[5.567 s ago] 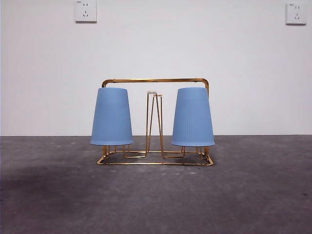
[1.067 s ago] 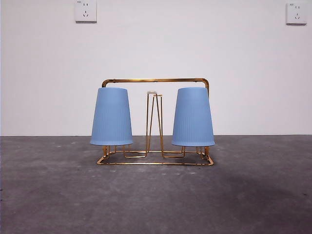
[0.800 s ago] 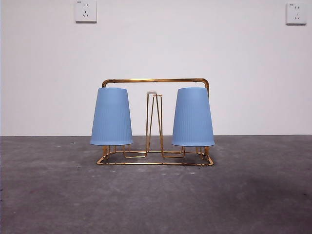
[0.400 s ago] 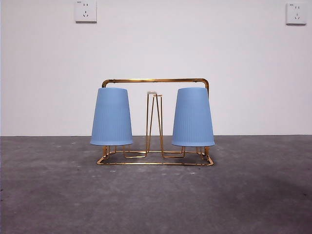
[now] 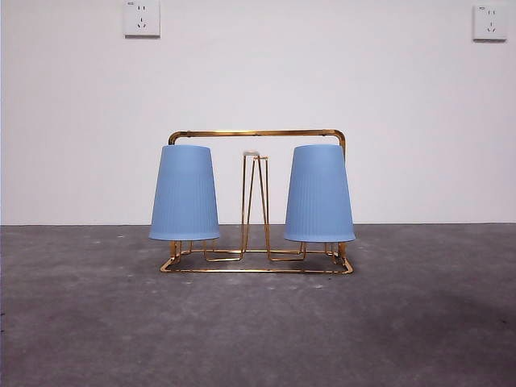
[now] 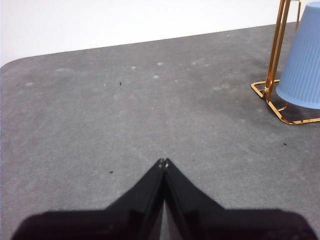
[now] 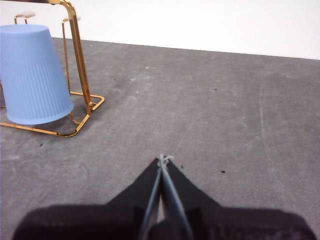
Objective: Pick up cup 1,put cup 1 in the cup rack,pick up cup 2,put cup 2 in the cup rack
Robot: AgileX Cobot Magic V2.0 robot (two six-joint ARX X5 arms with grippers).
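The gold wire cup rack (image 5: 256, 134) stands in the middle of the grey table. Two blue ribbed cups hang upside down on its pegs: one on the left (image 5: 185, 193), one on the right (image 5: 319, 194). The middle hairpin peg (image 5: 255, 201) is bare. My left gripper (image 6: 163, 163) is shut and empty, well off to the side of the rack, with the left cup (image 6: 304, 65) at its view's edge. My right gripper (image 7: 162, 160) is shut and empty, away from the rack's other end, where the right cup (image 7: 32, 75) shows. Neither arm shows in the front view.
A white wall with two power sockets (image 5: 142, 18) (image 5: 489, 22) stands behind the table. The grey tabletop (image 5: 258, 330) runs around the rack on all sides.
The cups and rack have not moved. A faint shadow on the table's left side 5.2 s ago is gone now.
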